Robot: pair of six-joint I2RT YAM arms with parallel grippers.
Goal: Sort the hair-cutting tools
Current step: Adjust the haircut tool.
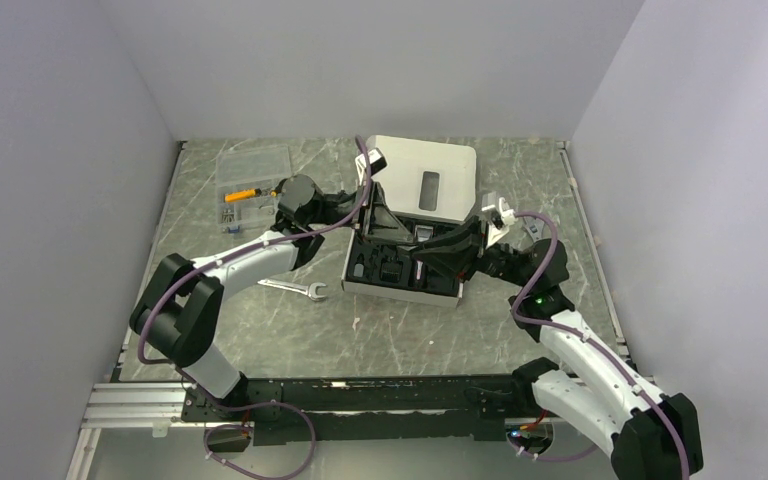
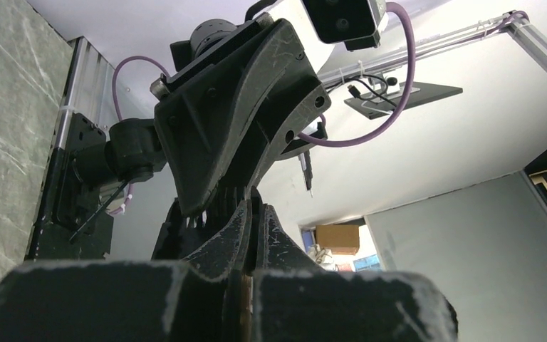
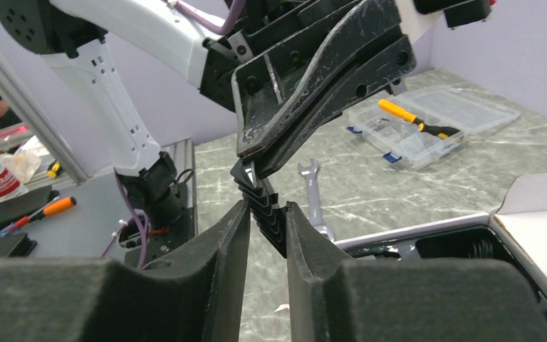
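I see a grey marbled table point(image 1: 260, 330) with an open white box with a black inside point(image 1: 400, 293) at its middle, a clear plastic case point(image 1: 252, 168) at the far left and a silver wrench point(image 1: 295, 288) lying left of the box. Over the box my two arms meet. The left pincer point(image 3: 256, 160) is clamped on the top of a small black toothed comb point(image 3: 269, 217), while the right pincer point(image 3: 263, 210) has a finger tight along each side of it; I cannot tell whether they squeeze.
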